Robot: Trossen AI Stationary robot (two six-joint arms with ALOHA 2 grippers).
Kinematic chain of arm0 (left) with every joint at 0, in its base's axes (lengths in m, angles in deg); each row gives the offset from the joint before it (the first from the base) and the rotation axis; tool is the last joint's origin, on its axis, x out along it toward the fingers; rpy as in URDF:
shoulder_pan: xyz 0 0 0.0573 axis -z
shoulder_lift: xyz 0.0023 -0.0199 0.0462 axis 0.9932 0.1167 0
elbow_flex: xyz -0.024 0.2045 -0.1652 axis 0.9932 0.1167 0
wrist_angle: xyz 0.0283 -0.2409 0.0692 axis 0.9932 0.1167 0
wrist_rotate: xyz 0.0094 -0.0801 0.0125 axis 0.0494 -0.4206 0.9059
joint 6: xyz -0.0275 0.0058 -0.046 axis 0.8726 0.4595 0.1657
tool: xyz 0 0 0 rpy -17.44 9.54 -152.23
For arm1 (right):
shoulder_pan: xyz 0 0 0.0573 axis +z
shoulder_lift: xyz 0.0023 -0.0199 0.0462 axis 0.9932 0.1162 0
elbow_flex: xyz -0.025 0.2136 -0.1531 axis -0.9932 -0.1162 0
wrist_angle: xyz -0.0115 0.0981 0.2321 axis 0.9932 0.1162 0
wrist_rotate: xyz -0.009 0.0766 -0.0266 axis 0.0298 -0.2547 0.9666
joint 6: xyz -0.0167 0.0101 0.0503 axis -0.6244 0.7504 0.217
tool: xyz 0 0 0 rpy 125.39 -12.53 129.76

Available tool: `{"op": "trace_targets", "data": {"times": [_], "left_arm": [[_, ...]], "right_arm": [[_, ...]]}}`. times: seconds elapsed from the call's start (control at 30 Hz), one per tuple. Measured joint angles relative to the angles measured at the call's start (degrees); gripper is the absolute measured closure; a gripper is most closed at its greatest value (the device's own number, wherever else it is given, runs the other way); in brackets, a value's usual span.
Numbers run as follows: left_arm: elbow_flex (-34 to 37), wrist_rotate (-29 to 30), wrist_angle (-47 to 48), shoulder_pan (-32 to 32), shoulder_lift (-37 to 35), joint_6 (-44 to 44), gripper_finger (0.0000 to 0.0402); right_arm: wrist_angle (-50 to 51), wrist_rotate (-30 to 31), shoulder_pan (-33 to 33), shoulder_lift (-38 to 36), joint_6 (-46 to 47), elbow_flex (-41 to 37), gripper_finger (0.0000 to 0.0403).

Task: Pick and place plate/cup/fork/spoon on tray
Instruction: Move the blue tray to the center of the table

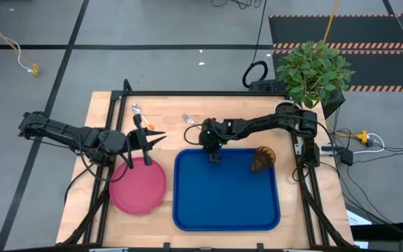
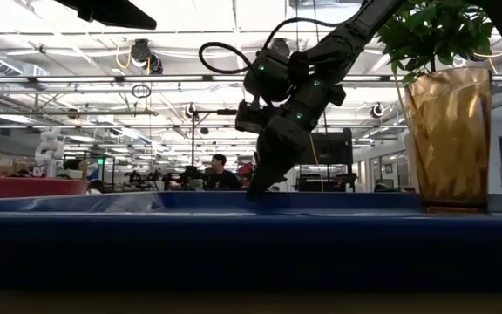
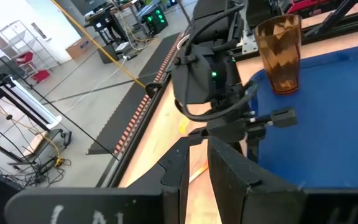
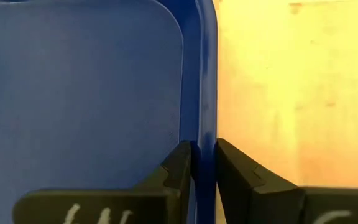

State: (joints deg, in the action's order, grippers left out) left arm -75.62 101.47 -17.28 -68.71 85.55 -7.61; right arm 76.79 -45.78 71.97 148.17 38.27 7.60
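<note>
The blue tray (image 1: 226,203) lies in the middle of the table. The amber cup (image 1: 262,159) stands upright in its far right corner. My right gripper (image 1: 214,157) is down at the tray's far rim, shut on it. The pink plate (image 1: 137,185) lies flat on the table left of the tray. My left gripper (image 1: 152,137) hangs slightly open and empty above the plate's far edge. Two small silver utensils (image 1: 137,109) (image 1: 187,118) lie on the wood beyond plate and tray; the spoon is on the left and the fork on the right. My right gripper has the tray's far rim (image 4: 204,124) between its two fingers, one finger inside the tray and one outside over the wood. The fingers slant down from the far right, and the rim runs on toward the tray's far left corner. The tray lies flat on the table.
A green plant in a dark pot (image 1: 313,70) stands at the far right corner. Black frame rails (image 1: 117,112) run along the table's edges. Bare wood shows between plate and tray and along the far side. People sit in the room beyond the table (image 2: 220,174).
</note>
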Motion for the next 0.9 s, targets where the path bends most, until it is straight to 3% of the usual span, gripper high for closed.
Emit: {"op": "trace_targets", "data": {"times": [0.53, 0.9], "left_arm": [[0.00, 0.00, -0.39, 0.00, 0.00, 0.21, 0.0339], [0.00, 0.00, -0.78, 0.00, 0.00, 0.19, 0.0339]], "right_arm": [[-3.39, -0.18, -3.41, 0.02, -2.60, 0.05, 0.0355], [-7.01, -3.41, -4.44, 2.55, -3.59, 0.18, 0.0355]]}}
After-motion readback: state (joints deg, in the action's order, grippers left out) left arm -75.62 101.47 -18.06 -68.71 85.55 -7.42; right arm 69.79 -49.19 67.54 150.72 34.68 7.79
